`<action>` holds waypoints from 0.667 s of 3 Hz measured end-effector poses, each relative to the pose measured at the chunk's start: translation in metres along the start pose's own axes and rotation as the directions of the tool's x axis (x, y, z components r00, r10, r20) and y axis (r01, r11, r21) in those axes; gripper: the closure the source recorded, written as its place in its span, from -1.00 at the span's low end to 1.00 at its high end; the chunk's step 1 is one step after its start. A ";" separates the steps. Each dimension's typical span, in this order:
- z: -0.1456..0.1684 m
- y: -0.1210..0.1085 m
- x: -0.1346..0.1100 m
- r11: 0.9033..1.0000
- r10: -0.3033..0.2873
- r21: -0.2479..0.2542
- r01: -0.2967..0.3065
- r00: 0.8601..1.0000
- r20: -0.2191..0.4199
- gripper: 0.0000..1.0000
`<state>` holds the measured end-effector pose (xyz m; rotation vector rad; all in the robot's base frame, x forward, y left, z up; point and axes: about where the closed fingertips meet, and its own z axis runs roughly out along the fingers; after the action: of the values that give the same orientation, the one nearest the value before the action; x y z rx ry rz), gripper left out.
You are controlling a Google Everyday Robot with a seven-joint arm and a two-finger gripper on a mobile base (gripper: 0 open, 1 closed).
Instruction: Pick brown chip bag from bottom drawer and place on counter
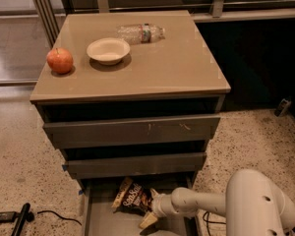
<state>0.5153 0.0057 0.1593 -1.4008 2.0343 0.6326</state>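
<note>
**A:** Camera view, item one: the task's thing?

**B:** Brown chip bag (132,198), lying in the bottom drawer (105,221), which is pulled out. It sits toward the back of the grey floor, partly under the drawer front above. Not yet lifted.

**A:** Orientation?

**B:** The long axis runs on a diagonal, from the far left corner down toward the near right. The lettered face is up.

**A:** Item two: the hand?

**B:** Hand (150,209), low inside the same drawer, at the bag's near-right end. It is touching the bag or just beside it; I cannot tell which. The bag lies to the left of the hand in this view and slightly farther back.

**A:** Open or closed?

**B:** Open. Whether it has started to close, I cannot tell. It does not have the bag yet.

**A:** Arm pose?

**B:** White arm (199,203), reaching in from the right, slanting down, close above the drawer floor. The wrist points left at the bag.

**A:** Destination?

**B:** Tan surface (177,68) atop the cabinet. It carries an apple (59,60), a bowl (108,50) and a water bottle (140,33), all toward the left and back.

**A:** Judgement on the lift?

**B:** The bag must probably come out forward before rising, since the drawer above overhangs it.
</note>
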 end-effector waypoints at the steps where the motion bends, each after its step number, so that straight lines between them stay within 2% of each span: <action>1: 0.000 0.000 0.000 1.000 0.000 0.000 0.000 1.000 0.000 -0.36; 2: 0.000 0.000 0.000 1.000 0.000 0.000 0.000 1.000 0.000 0.10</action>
<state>0.5153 0.0058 0.1593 -1.4009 2.0343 0.6327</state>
